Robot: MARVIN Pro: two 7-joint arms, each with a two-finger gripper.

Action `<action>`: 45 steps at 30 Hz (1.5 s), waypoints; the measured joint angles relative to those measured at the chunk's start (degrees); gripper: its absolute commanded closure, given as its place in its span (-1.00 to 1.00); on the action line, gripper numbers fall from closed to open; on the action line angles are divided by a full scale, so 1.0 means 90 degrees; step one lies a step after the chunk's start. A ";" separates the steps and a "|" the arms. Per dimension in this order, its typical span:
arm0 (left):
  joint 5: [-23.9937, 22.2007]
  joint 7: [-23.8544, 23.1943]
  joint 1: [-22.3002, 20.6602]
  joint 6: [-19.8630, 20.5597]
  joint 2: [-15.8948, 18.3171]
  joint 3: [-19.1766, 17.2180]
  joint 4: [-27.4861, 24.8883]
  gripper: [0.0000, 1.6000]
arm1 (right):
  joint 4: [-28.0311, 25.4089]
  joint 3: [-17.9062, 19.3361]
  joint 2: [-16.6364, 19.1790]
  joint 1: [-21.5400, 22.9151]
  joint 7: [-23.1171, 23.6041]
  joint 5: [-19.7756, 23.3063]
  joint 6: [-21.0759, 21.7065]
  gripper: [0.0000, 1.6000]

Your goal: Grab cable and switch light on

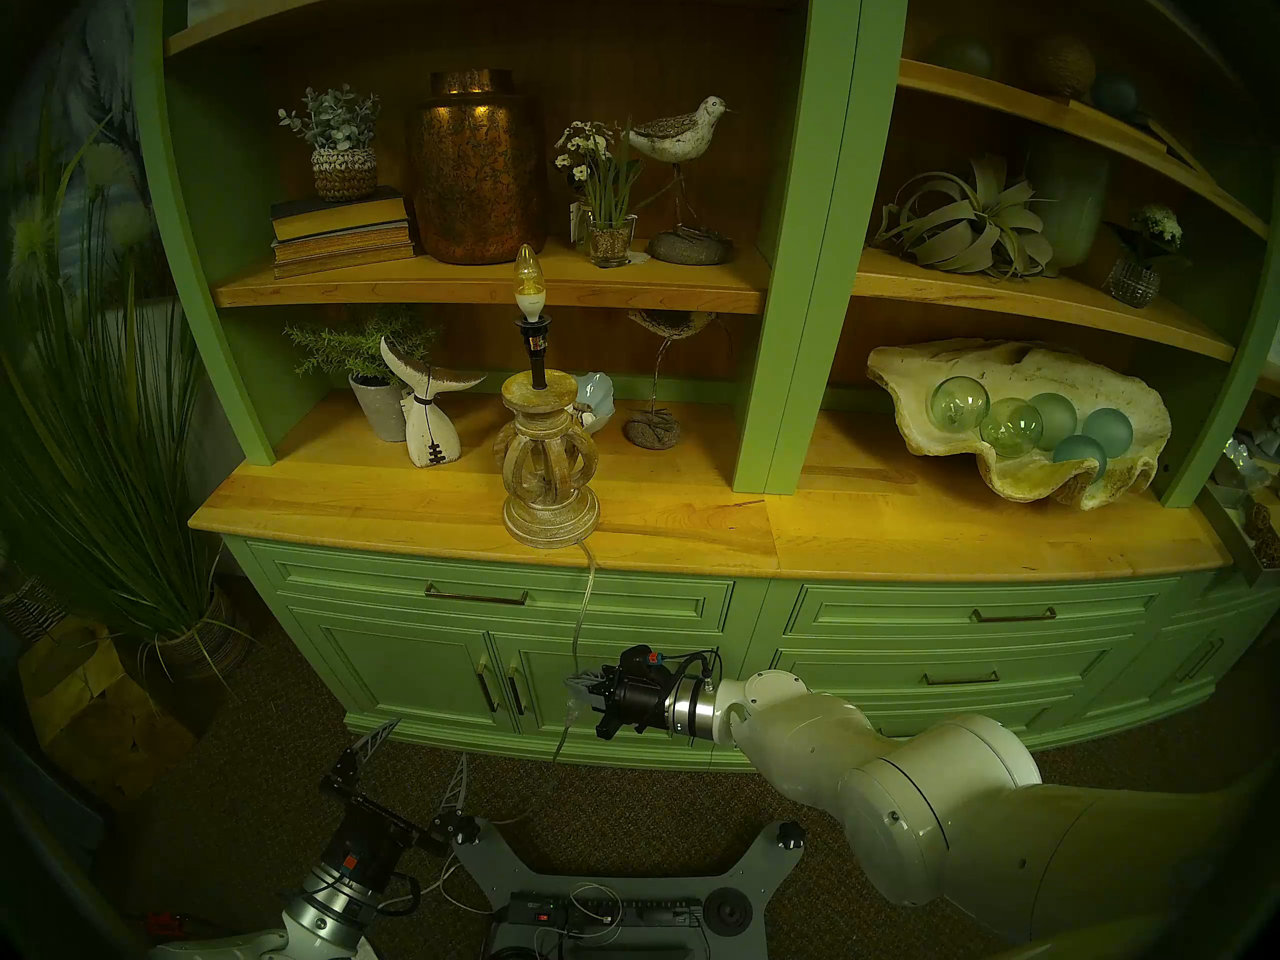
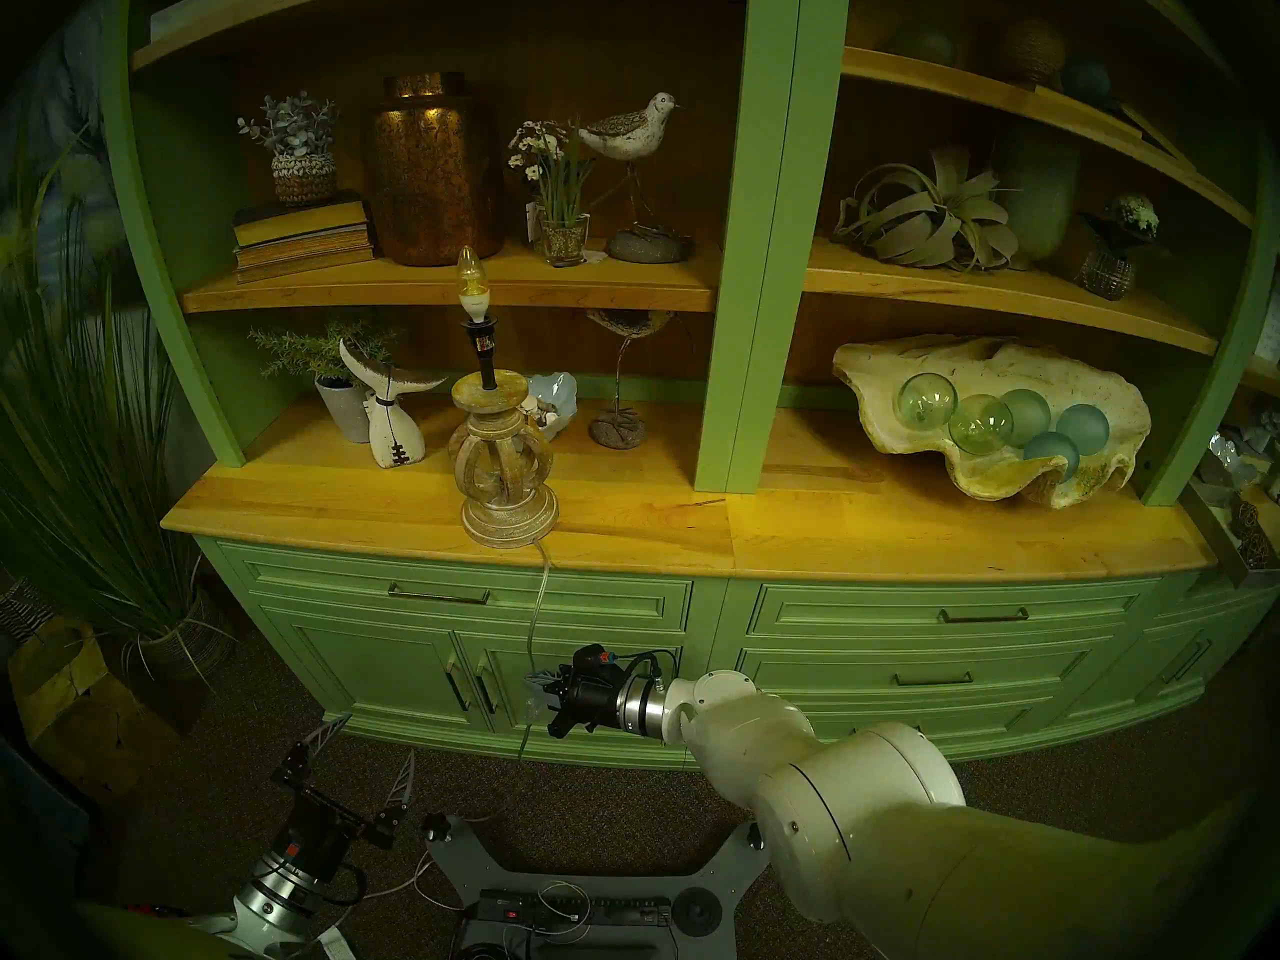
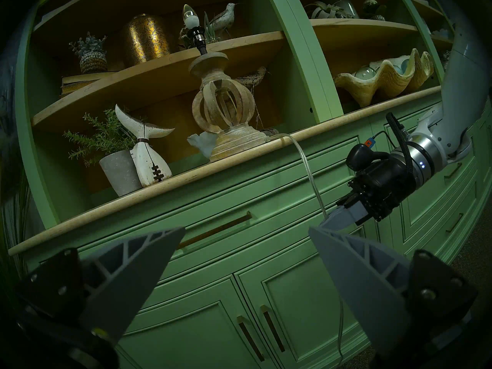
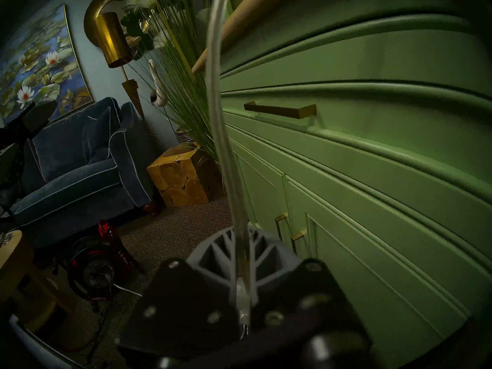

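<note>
The lamp [image 1: 550, 453] with its whitewashed openwork-sphere base stands at the front edge of the wooden counter [image 1: 692, 515]. Its bare candle bulb [image 1: 528, 273] shows no clear glow. The clear cable [image 1: 587, 605] drops from the lamp base over the counter edge, down the cabinet front. My right gripper [image 1: 578, 685] is shut on the cable, side-on in front of the cabinet doors. In the right wrist view the cable [image 4: 221, 120] runs between the closed fingers [image 4: 213, 251], with the clear switch block [image 4: 243, 302] just behind them. My left gripper [image 1: 426, 747] hangs open and empty, low and to the left.
The green cabinet has brass door handles [image 1: 488, 685] just left of my right gripper. A whale-tail figure [image 1: 426, 418] and a potted plant stand left of the lamp. A copper jar [image 1: 478, 169] stands above. Tall grass [image 1: 104, 453] stands at the left. The robot base [image 1: 609, 889] carries white wires.
</note>
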 measured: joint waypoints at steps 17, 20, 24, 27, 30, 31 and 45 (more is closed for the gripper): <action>0.0000 0.0008 -0.0002 0.0000 0.0007 0.0010 -0.0004 -1.00 | -0.0234 0.0536 -0.0022 0.0013 0.1183 0.0557 -0.0688 1.00; 0.0000 0.0010 -0.0003 0.0000 0.0008 0.0011 -0.0004 -1.00 | -0.0295 0.0620 -0.0023 0.0012 0.1060 0.0666 -0.0808 1.00; 0.0000 0.0013 -0.0003 0.0001 0.0010 0.0013 -0.0004 -1.00 | -0.0429 0.0693 -0.0023 0.0012 0.0904 0.0818 -0.0952 1.00; 0.0000 0.0014 -0.0004 0.0001 0.0012 0.0014 -0.0005 -1.00 | -0.0520 0.0697 -0.0022 0.0007 0.0833 0.0890 -0.1016 1.00; 0.0000 0.0016 -0.0004 0.0001 0.0013 0.0015 -0.0005 -1.00 | -0.0627 0.0648 -0.0022 -0.0006 0.0786 0.0948 -0.1058 1.00; 0.0000 0.0017 -0.0004 0.0001 0.0013 0.0015 -0.0005 -1.00 | -0.0671 0.0602 -0.0022 -0.0016 0.0772 0.0963 -0.1069 1.00; 0.0000 0.0026 -0.0007 0.0002 0.0018 0.0022 -0.0005 -1.00 | -0.1369 -0.0086 0.0056 -0.0375 0.0753 0.1225 -0.1085 1.00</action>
